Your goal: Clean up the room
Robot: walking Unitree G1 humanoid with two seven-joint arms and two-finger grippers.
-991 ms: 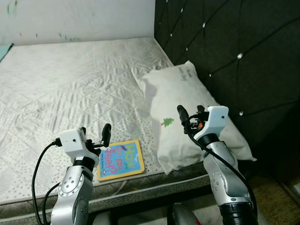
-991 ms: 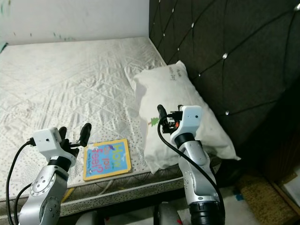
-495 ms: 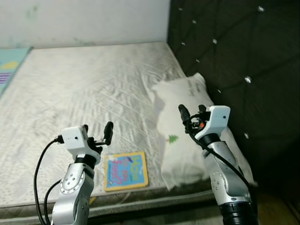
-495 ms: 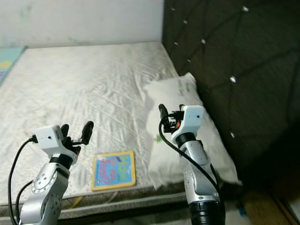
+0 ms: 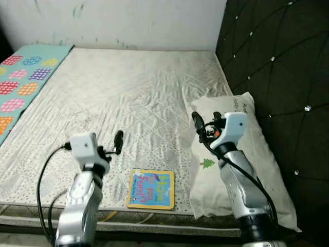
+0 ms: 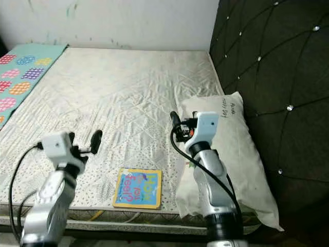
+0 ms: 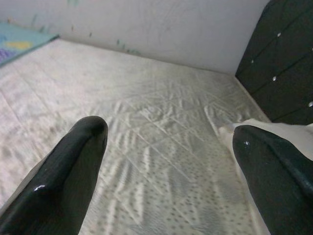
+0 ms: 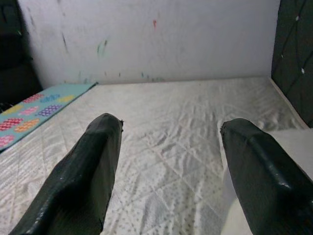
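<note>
White mattress (image 5: pixel 128 87) bears one book (image 5: pixel 150 183), one pillow (image 5: pixel 241 154); both hands (image 7: pixel 166 161) (image 8: pixel 168 161) released

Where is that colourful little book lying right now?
The book lies flat near the front edge of the mattress, just left of the white pillow, between the robot's two arms in the head views.

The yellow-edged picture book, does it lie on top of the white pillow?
No, the yellow-edged picture book lies flat on the mattress, beside the white pillow.

White quilted mattress (image 5: pixel 128 98); teal blanket (image 5: pixel 23 82) with coloured dot clusters; yellow-edged blue book (image 5: pixel 151 189); white pillow (image 5: pixel 241 154) bearing a green tree; black tufted headboard (image 5: pixel 277 67).
</note>
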